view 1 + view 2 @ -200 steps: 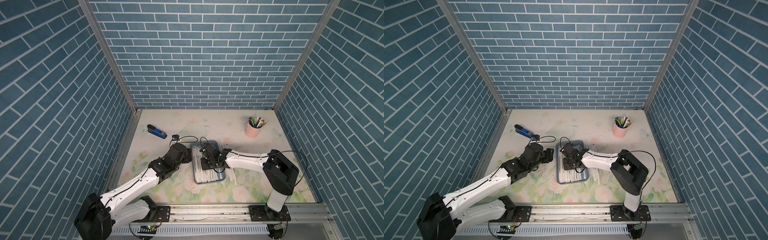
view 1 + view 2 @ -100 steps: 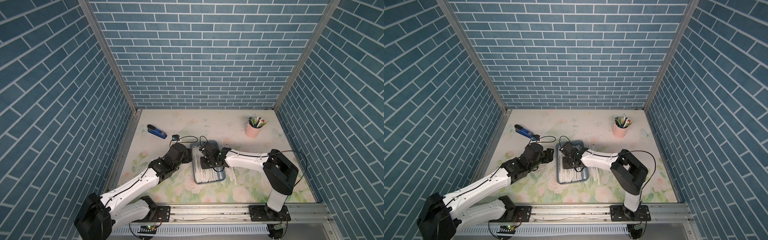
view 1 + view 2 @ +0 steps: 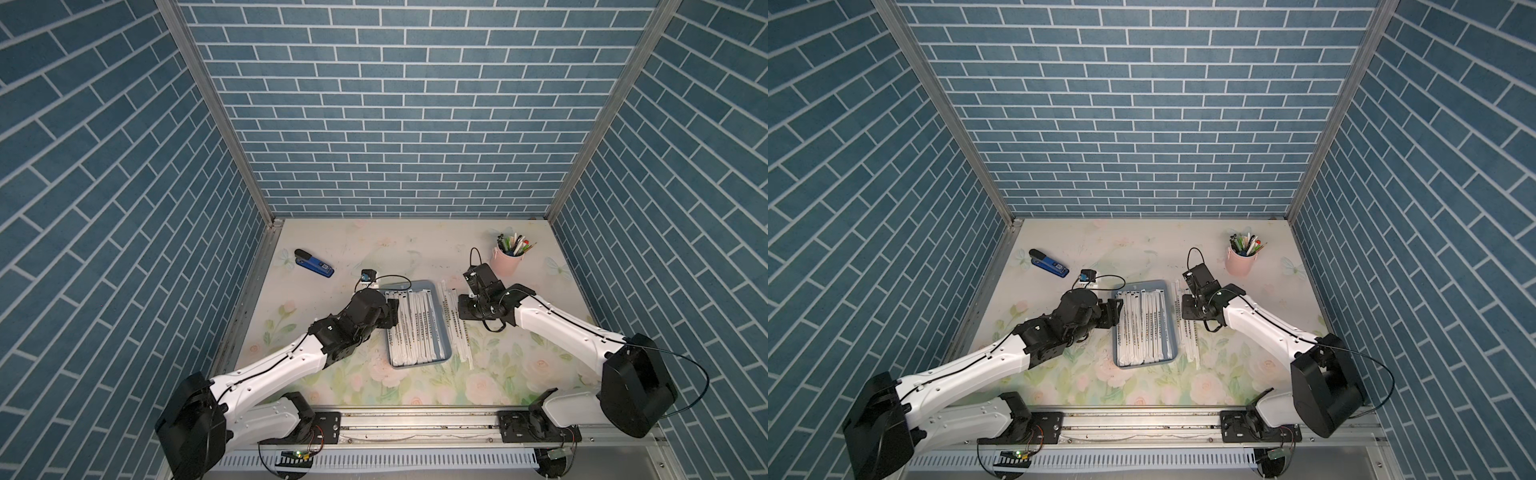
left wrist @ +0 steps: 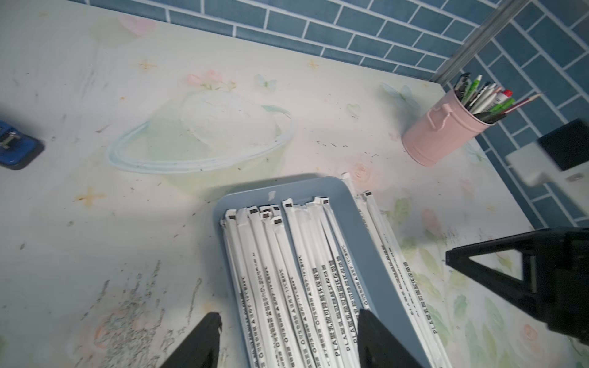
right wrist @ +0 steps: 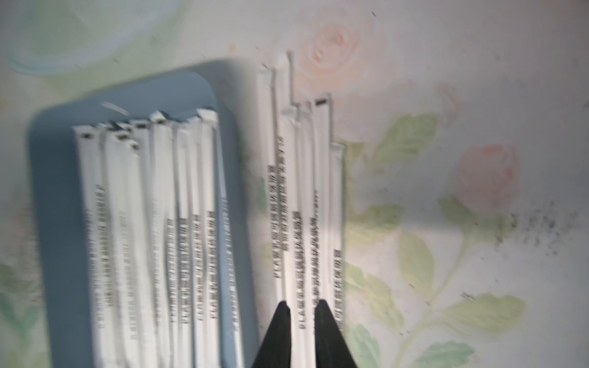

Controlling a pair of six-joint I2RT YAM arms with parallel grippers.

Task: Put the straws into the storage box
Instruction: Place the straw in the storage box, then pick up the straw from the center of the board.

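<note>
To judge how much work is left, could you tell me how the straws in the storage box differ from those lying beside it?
The boxed straws are many, covering most of the storage box; the loose straws on the table are few. The boxed straws lie within its rim, the loose straws just outside one long side. Both groups lie flat, roughly parallel, in white printed wrappers.

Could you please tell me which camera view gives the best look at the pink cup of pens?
The left wrist view: the pink cup is close and sharp there, handle and separate pens clear. Both top views show it small, standing far back on the right. The right wrist view misses it.
</note>
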